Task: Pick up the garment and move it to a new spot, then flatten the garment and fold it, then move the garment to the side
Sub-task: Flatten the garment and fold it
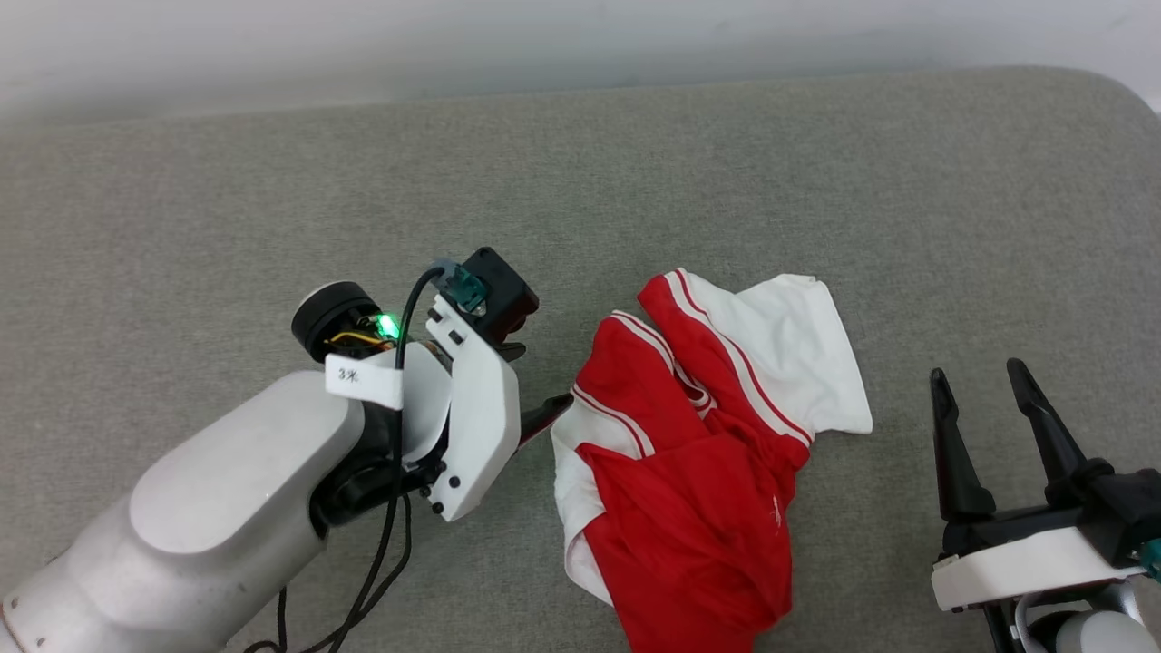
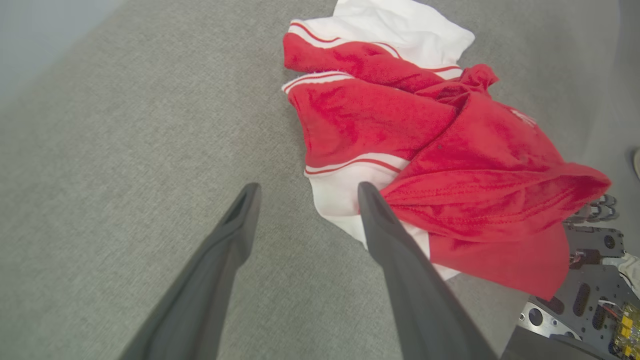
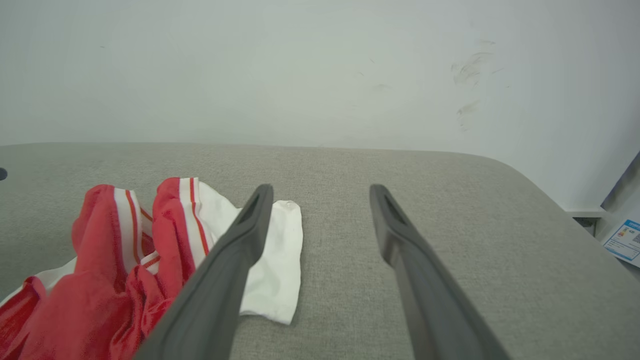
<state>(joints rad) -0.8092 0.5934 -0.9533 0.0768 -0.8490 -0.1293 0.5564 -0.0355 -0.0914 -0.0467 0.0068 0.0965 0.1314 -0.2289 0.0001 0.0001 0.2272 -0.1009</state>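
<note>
In the head view, the garment (image 1: 707,453), a red jersey T-shirt with white sleeves and striped trim, lies crumpled at centre-right of the frame on the grey padded surface (image 1: 635,181). The left gripper (image 1: 542,417) reaches in from the lower left, one dark fingertip just beside the shirt's left edge. The right gripper (image 1: 978,376) sits at the lower right with its fingers spread wide and nothing between them.

In the left wrist view, the left gripper (image 2: 308,187) is fully spread and empty. The finger on the frame's right overlaps the white sleeve edge of the garment (image 2: 425,150); contact cannot be told.

In the right wrist view, the right gripper (image 3: 321,189) is wide apart and empty, with the garment (image 3: 125,280) at the lower left and a pale wall (image 3: 300,75) behind.

The pick-up looks not yet begun. A clean grasp probably means straddling the near sleeve fold, pressing lightly into the padding, then closing on a thick bunch.
</note>
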